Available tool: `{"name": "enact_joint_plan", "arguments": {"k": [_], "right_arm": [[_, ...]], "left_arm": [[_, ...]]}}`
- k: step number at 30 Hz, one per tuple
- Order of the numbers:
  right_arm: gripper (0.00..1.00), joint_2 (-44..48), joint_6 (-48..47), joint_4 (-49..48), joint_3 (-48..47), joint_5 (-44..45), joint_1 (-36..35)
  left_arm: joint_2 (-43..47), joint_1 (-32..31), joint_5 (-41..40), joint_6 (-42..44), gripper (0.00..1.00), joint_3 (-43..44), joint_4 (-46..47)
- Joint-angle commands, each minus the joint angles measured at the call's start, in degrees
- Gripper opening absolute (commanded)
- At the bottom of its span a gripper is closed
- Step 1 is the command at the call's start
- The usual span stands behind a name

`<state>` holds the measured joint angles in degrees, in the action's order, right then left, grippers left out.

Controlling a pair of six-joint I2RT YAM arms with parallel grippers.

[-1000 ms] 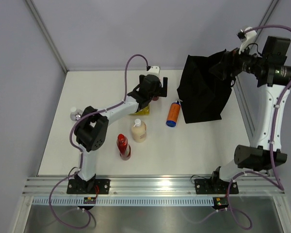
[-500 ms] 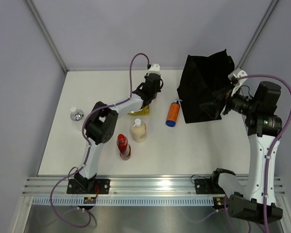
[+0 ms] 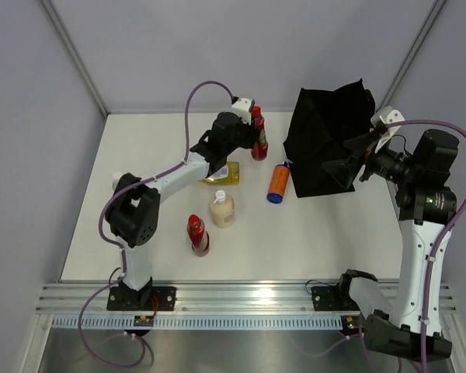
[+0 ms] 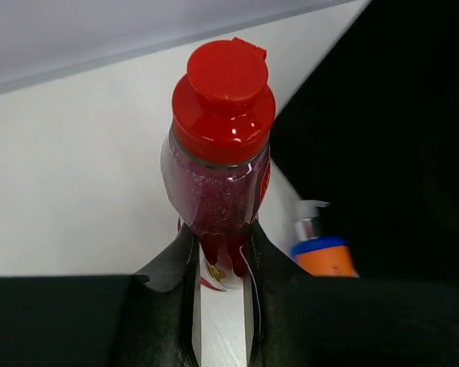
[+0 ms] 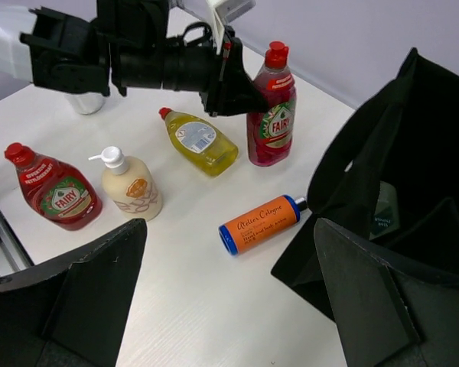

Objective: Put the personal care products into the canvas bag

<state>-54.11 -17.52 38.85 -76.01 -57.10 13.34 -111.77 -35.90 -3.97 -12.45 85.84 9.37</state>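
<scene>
A white desk (image 3: 311, 233) fills the middle of the scene, matte and evenly lit. Pale grey-lilac walls (image 3: 217, 47) close it in on the far, left and right sides, with slim metal posts (image 3: 74, 54) slanting down at the two far corners. Along the near edge runs a ribbed aluminium rail (image 3: 241, 294), and nearer still lies a dull sheet-metal shelf (image 3: 233, 350). Near the left edge of the desk stands a small shiny silver object (image 5: 86, 103), only partly in view.
</scene>
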Motion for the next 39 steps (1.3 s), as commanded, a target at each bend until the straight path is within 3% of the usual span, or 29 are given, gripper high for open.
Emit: {"name": "enact_joint_plan", "arguments": {"k": [1,5,7,10,14,19,21,26,28,37,39], "right_arm": [[0.99,-2.66,-4.52,2.54,-1.86,-6.42,0.28],[0.99,-6.61,-19.0,14.29,-3.09,-20.04,-0.59],[0.98,-9.17,-24.66,19.59,-4.85,-18.93,-3.05],[0.98,-10.58,-19.6,15.14,-4.51,-13.93,-9.37],[1.0,-10.23,-9.49,-0.22,0.84,-10.22,-17.72],[1.0,-13.3,-6.13,-6.59,0.86,-6.18,-22.83],[1.0,-16.19,-7.43,-4.76,-0.63,-10.55,-23.1],[0.99,-22.35,-23.58,16.11,-5.11,-18.47,-28.28],[0.98,-23.24,-26.6,18.01,-4.77,-18.66,-30.38],[0.95,-19.72,-17.47,7.66,1.56,-18.5,-33.47],[0.94,-18.5,-11.42,3.19,3.22,-17.17,-34.34]], "left_arm": [[13.39,-0.31,11.51,0.4,0.0,2.31,12.79],[19.64,-0.31,25.91,-0.03,0.0,-2.24,11.64],[22.45,-0.22,31.36,-0.91,0.0,-4.36,11.38],[28.43,0.13,43.38,-5.9,0.0,-10.42,14.08],[37.12,0.22,52.29,-11.89,0.0,-18.94,19.28],[43.29,0.22,55.91,-13.22,0.0,-25.97,18.32],[44.87,0.13,56.09,-13.13,0.0,-27.39,18.23],[46.46,0.13,55.91,-12.95,0.0,-28.54,17.35],[46.64,0.22,55.73,-12.69,0.0,-28.54,17.53],[46.11,0.22,54.24,-10.93,0.0,-27.75,16.82],[46.02,0.22,54.33,-11.63,0.0,-27.83,18.83]]}}
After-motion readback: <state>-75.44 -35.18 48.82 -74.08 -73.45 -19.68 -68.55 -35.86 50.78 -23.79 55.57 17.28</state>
